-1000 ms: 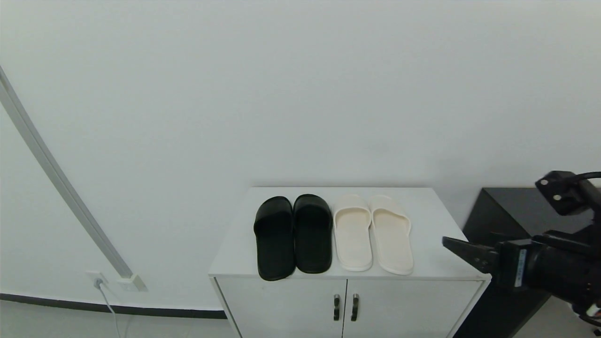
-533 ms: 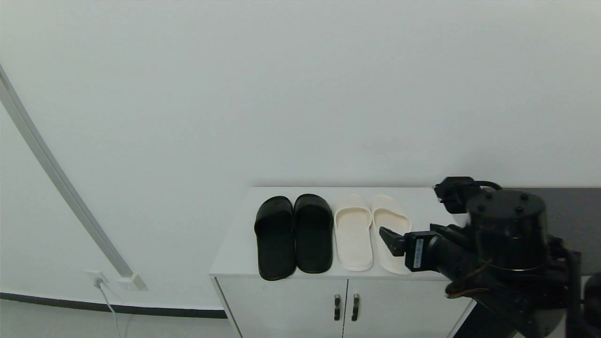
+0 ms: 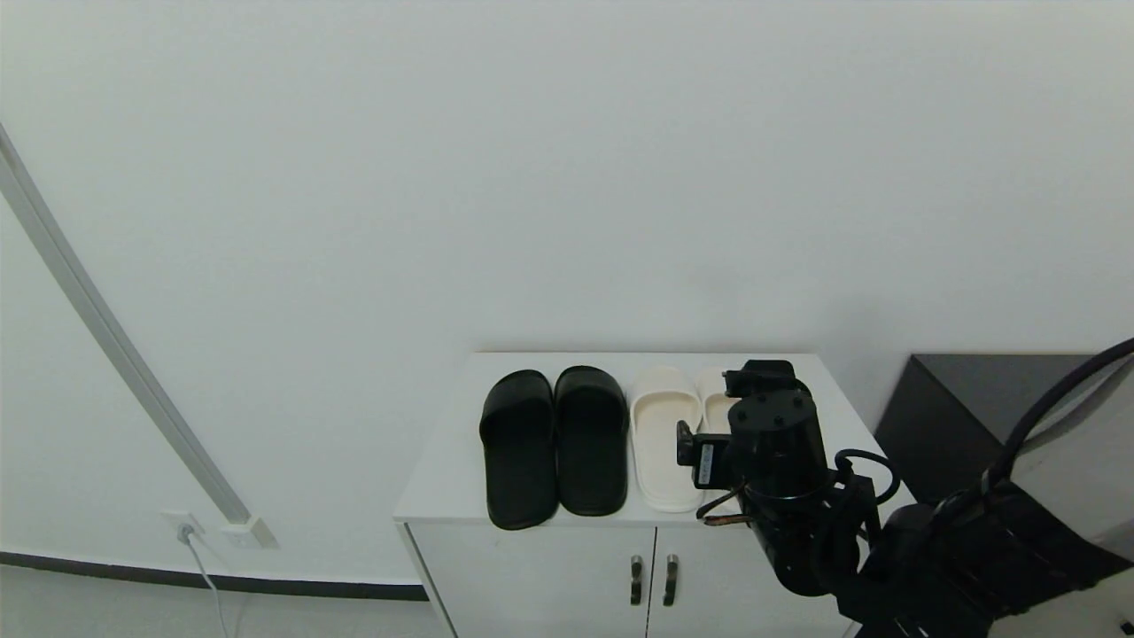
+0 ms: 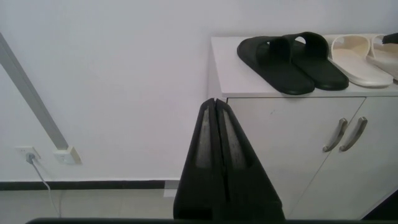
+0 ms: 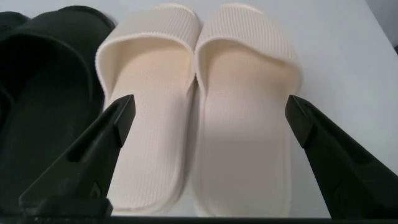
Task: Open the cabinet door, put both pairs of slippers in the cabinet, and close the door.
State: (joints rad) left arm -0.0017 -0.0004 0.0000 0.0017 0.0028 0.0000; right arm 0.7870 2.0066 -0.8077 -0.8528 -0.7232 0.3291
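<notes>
Though the cabinet (image 3: 443,478) has both doors (image 3: 532,580) still shut, the right arm is up over its top, not down at the front. On that top lie the two pairs side by side, toes to the wall: the black slippers (image 3: 554,447) on the left, the white slippers (image 3: 664,452) touching them on the right. The right gripper (image 5: 209,102) hangs just above the white pair, spread wide with nothing in it, one finger outside each slipper. The left gripper (image 4: 216,106) is low and off to the cabinet's left, pressed closed on nothing.

From where I stand it looks set to take the white pair together. To do that well, it should come straight down so both fingers clear the outer edges, then squeeze the two soles against each other near the straps, where they are stiffest. With nowhere to put them yet, someone must pull a handle (image 3: 635,579); the idle left arm seems the one for it.
</notes>
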